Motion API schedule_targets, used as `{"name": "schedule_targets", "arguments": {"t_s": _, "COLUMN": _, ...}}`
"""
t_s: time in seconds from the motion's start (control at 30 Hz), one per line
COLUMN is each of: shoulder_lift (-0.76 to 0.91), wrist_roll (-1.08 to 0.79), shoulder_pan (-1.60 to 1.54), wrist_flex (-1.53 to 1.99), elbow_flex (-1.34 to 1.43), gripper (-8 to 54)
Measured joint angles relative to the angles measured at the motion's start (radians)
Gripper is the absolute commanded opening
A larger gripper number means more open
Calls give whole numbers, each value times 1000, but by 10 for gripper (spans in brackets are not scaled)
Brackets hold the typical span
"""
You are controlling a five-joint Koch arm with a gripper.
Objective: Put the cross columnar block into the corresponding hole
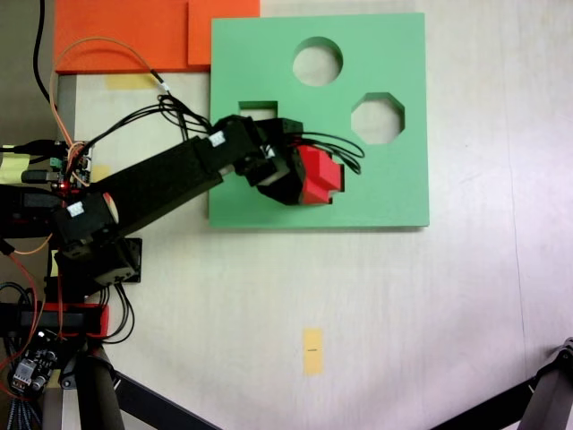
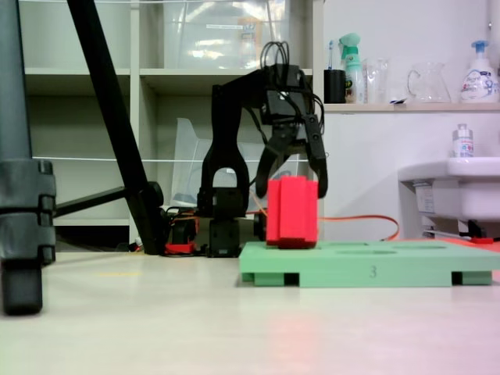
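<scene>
Over green foam board (image 1: 394, 193), arm reaches down, jaws clamped on red cross block (image 2: 292, 211).

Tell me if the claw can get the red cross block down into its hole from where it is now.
Probably yes. The claw grips the red cross block, whose base meets the green board, apparently over the cross hole; nothing blocks it. The top view hides alignment.
</scene>
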Motion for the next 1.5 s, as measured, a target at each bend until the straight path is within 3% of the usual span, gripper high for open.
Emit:
{"name": "schedule_targets", "arguments": {"t_s": 0.43, "shoulder_lift": -74, "wrist_roll": 15, "shoulder_pan": -15, "wrist_flex": -103, "elbow_flex": 55, "gripper": 149}}
{"name": "schedule_targets", "arguments": {"t_s": 0.57, "shoulder_lift": -109, "wrist_roll": 14, "shoulder_pan": -11, "wrist_flex": -146, "elbow_flex": 54, "gripper": 246}}
{"name": "schedule_targets", "arguments": {"t_s": 0.63, "shoulder_lift": -120, "wrist_roll": 14, "shoulder_pan": -6, "wrist_flex": -192, "elbow_flex": 63, "gripper": 352}}
{"name": "schedule_targets", "arguments": {"t_s": 0.7, "shoulder_lift": -118, "wrist_roll": 14, "shoulder_pan": -6, "wrist_flex": -209, "elbow_flex": 77, "gripper": 409}}
{"name": "schedule_targets", "arguments": {"t_s": 0.77, "shoulder_lift": -112, "wrist_roll": 15, "shoulder_pan": -6, "wrist_flex": -236, "elbow_flex": 95, "gripper": 521}}
{"name": "schedule_targets", "arguments": {"t_s": 0.9, "shoulder_lift": -20, "wrist_roll": -38, "shoulder_pan": -21, "wrist_flex": -287, "elbow_flex": 221, "gripper": 521}}
{"name": "schedule_targets", "arguments": {"t_s": 1.1, "shoulder_lift": 365, "wrist_roll": -428, "shoulder_pan": -11, "wrist_flex": -330, "elbow_flex": 310, "gripper": 502}}
{"name": "schedule_targets", "arguments": {"t_s": 1.17, "shoulder_lift": 535, "wrist_roll": -807, "shoulder_pan": -2, "wrist_flex": -331, "elbow_flex": 376, "gripper": 431}}
{"name": "schedule_targets", "arguments": {"t_s": 1.27, "shoulder_lift": 750, "wrist_roll": -1298, "shoulder_pan": 8, "wrist_flex": -370, "elbow_flex": 583, "gripper": 395}}
{"name": "schedule_targets", "arguments": {"t_s": 1.4, "shoulder_lift": 788, "wrist_roll": -1473, "shoulder_pan": 80, "wrist_flex": -468, "elbow_flex": 707, "gripper": 396}}
{"name": "schedule_targets", "arguments": {"t_s": 1.5, "shoulder_lift": 788, "wrist_roll": -1652, "shoulder_pan": 198, "wrist_flex": -615, "elbow_flex": 969, "gripper": 394}}
